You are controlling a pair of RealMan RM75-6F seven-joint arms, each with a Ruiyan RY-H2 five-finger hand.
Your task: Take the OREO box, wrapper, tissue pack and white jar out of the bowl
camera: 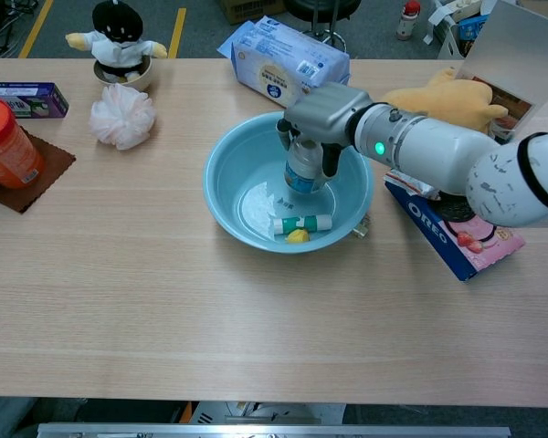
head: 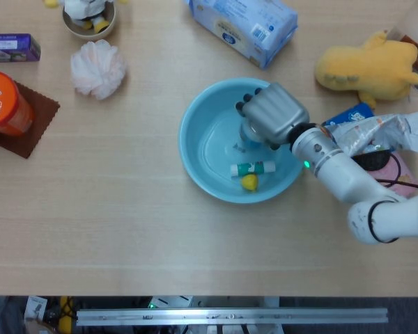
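Right robot hand (camera: 321, 117) gripping the small white jar (camera: 303, 171) above the round light-blue plastic bowl (camera: 228, 212), inside its rim, pale wooden surface (camera: 256, 319) open in front

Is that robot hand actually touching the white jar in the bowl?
Touching. In the chest view the right robot hand wraps its fingers around the top of the white jar, gripping it over the blue bowl.

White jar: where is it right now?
In the chest view the white jar is upright inside the blue bowl, gripped from above by the right hand, just behind the small green-and-white tube.
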